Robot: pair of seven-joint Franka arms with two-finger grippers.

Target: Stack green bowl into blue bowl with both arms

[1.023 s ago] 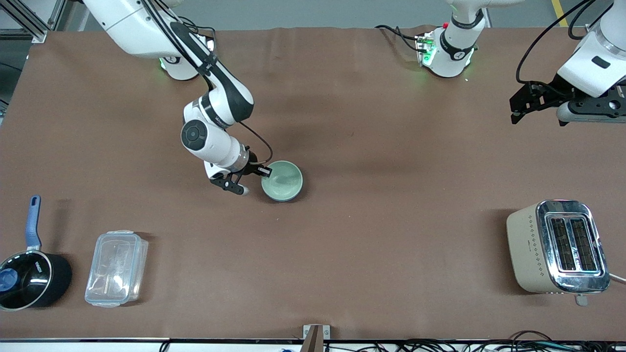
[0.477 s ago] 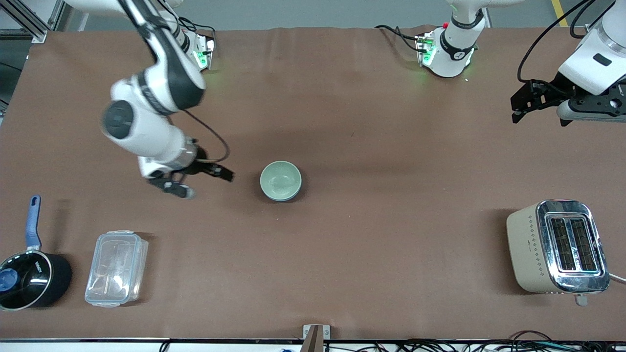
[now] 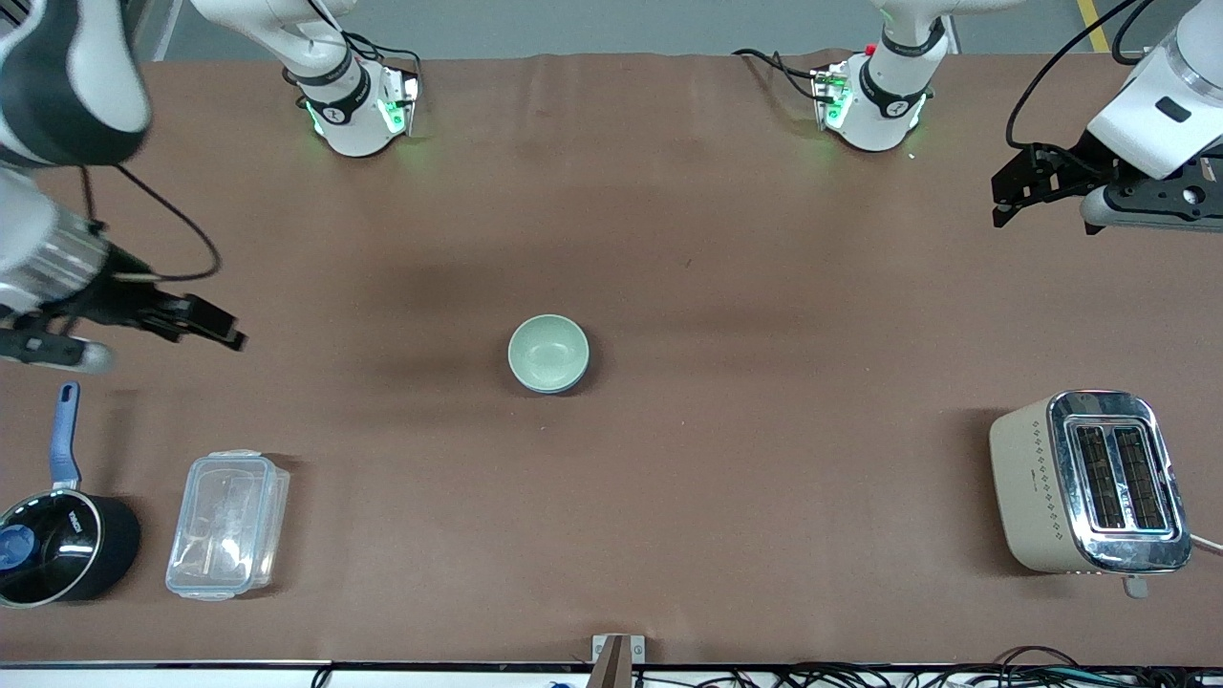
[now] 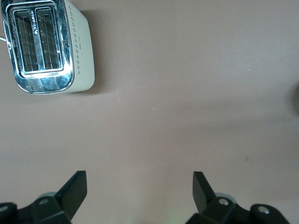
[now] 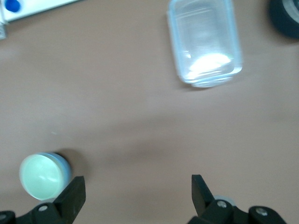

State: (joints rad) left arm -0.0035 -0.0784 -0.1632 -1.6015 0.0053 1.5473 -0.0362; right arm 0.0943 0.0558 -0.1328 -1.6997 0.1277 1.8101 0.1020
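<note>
the green bowl [image 3: 547, 352] sits nested in the blue bowl [image 3: 564, 384] mid-table, with only a blue edge showing beneath it. the right gripper [image 3: 205, 325] hangs empty, fingers spread, over the table's right-arm end above the saucepan [image 3: 53, 545]; the left gripper [image 3: 1003, 196] waits, spread and empty, above the toaster [image 3: 1089, 483].

Bare table [image 3: 764, 459] lay open all round the green bowl [image 3: 547, 353] nested in the blue bowl [image 3: 573, 380]. Below the right gripper [image 3: 205, 330] stood a plastic container [image 3: 227, 524] and probably a saucepan [image 3: 57, 545]; under the left gripper [image 3: 1013, 196], a toaster [image 3: 1089, 483].
</note>
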